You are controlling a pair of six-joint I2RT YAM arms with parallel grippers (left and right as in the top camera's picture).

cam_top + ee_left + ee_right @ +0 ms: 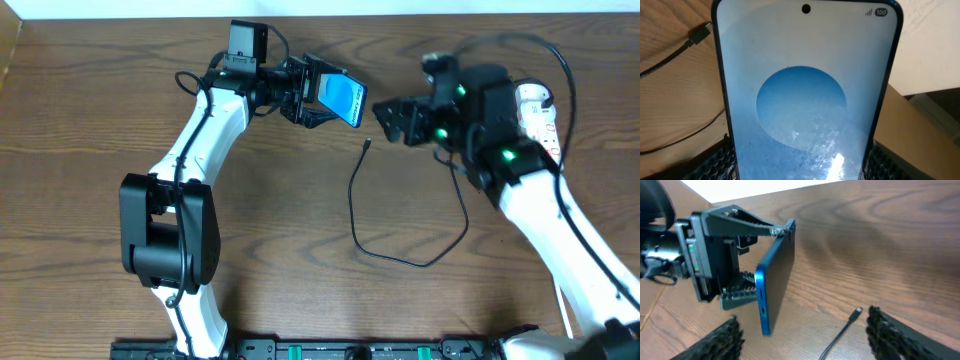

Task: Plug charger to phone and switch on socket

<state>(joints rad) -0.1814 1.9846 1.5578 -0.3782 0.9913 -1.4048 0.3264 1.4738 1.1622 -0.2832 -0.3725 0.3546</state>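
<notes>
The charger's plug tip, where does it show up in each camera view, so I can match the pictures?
Overhead: the charger's plug tip sits near the centre, just below and right of the phone.
Left wrist: top left corner, left of the phone's screen.
Right wrist: bottom middle, right of the phone's lower end.
Shared landmark: the phone, close beside the tip in all three.
</notes>
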